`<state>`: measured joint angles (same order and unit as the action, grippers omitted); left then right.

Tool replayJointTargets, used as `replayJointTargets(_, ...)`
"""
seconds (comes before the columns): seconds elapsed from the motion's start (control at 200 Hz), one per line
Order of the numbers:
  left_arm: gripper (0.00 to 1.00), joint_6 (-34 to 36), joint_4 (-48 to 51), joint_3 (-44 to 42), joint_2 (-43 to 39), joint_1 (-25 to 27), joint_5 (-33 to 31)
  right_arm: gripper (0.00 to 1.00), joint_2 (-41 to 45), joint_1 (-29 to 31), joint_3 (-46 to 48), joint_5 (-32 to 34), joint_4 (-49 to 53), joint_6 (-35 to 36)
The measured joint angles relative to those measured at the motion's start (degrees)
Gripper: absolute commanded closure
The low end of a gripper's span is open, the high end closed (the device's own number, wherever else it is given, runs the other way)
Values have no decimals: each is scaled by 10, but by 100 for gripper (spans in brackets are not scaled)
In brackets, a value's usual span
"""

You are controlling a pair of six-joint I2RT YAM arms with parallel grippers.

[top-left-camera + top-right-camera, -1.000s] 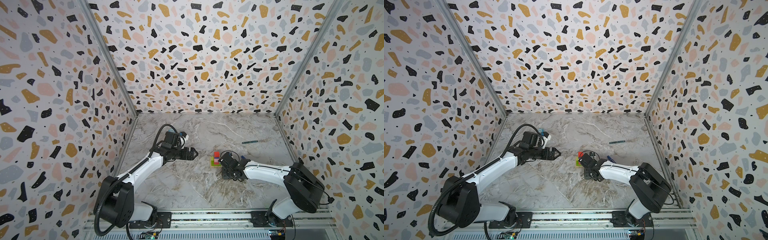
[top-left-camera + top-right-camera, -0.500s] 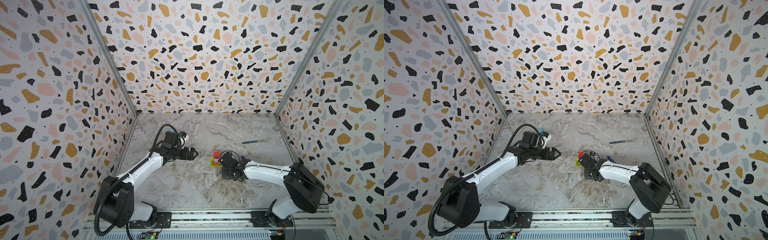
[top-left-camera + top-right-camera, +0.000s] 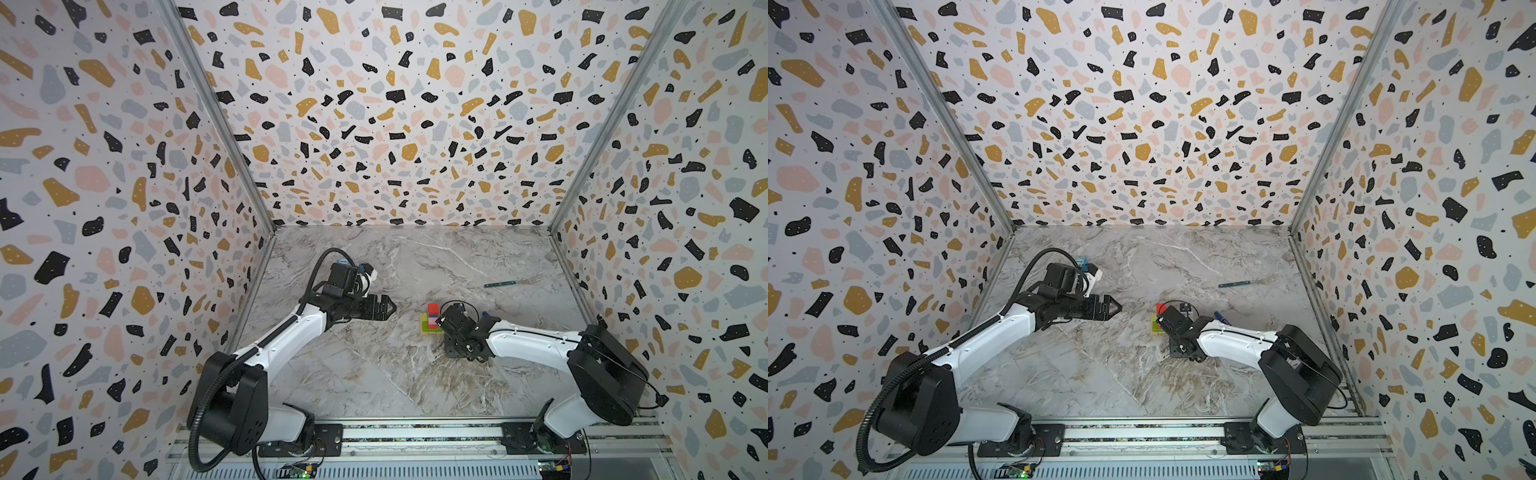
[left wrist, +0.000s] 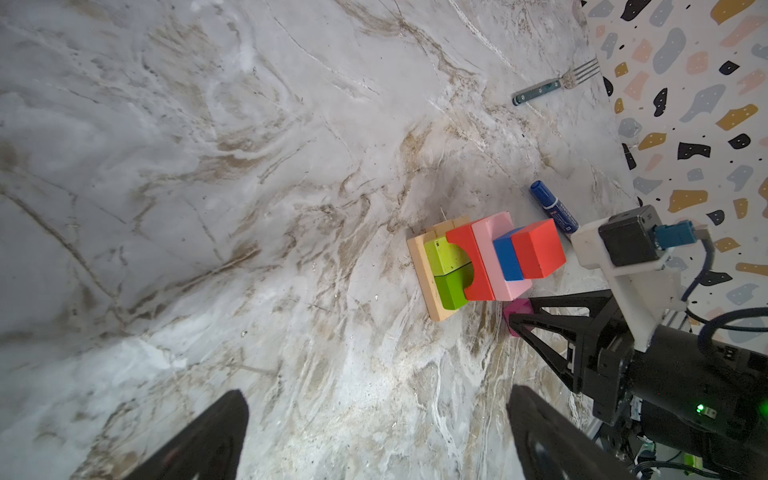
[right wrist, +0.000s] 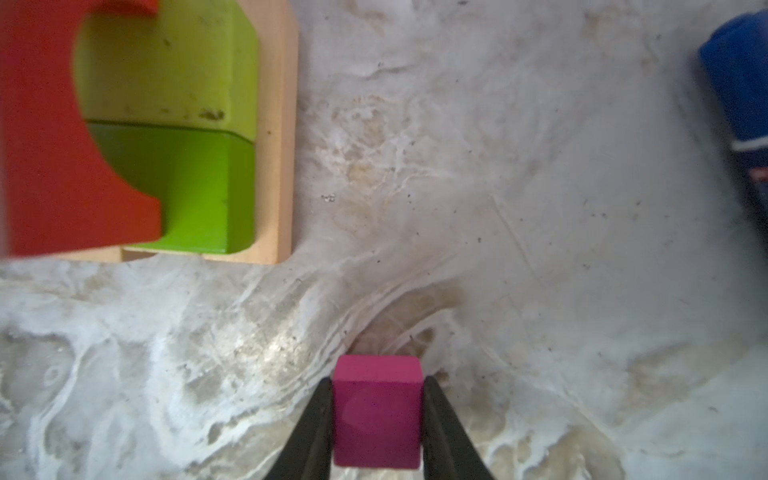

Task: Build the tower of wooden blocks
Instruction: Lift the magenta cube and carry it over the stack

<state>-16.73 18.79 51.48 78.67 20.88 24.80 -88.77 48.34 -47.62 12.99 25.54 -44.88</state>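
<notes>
The tower [image 4: 469, 257] stands mid-table: tan base [image 4: 419, 266], two green blocks [image 4: 449, 266], a red arch beside a pink block [image 4: 490, 237], a blue block [image 4: 507, 257] and an orange-red cube [image 4: 538, 249] on top. It also shows in both top views as the tower [image 3: 432, 318] [image 3: 1158, 322]. A magenta cube [image 5: 376, 409] rests on the table beside the base. My right gripper [image 5: 377, 382] is shut on it, with both fingers pressed to its sides. My left gripper [image 3: 390, 308] hovers open and empty to the left of the tower.
A blue-capped marker pen [image 4: 555, 210] lies just behind my right gripper, close to the tower. Farther back on the right lies a fork with a teal handle [image 3: 500, 284]. Patterned walls close off the left, back and right sides.
The right gripper's jaws have closed in onto the magenta cube. Neither arm has visibly shifted, and the tower stands as before.
</notes>
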Motion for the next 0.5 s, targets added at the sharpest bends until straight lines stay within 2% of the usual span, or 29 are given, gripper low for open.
replayJointTargets(0.501,1,0,0,0,0,0,2,69,16,-3,-117,-6,107,0)
